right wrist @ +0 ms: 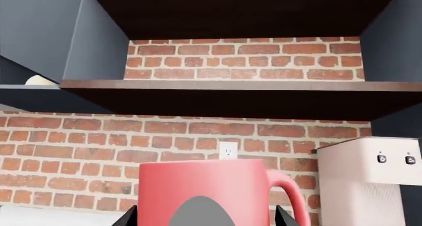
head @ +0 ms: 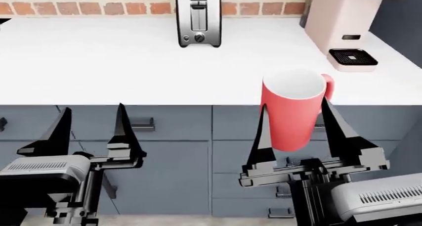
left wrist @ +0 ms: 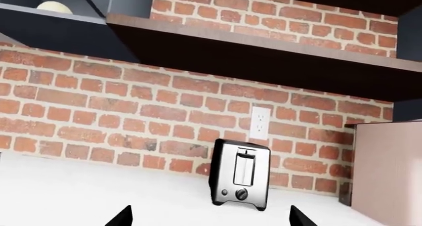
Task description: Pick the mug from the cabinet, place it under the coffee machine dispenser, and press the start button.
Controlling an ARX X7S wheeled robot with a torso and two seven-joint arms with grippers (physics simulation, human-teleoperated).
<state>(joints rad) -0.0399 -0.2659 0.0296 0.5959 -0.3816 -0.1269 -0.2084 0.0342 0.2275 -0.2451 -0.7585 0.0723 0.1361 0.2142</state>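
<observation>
Mug in right end effector, head-view only drip grille

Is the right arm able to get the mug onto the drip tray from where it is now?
Probably yes. The right gripper holds the mug upright, and the counter between it and the drip tray looks bare.

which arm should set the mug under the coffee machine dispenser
Right. The right gripper already holds the mug upright between its jaws, and the coffee machine dispenser stands on that side of the counter. The left gripper is open, empty and farther away.
</observation>
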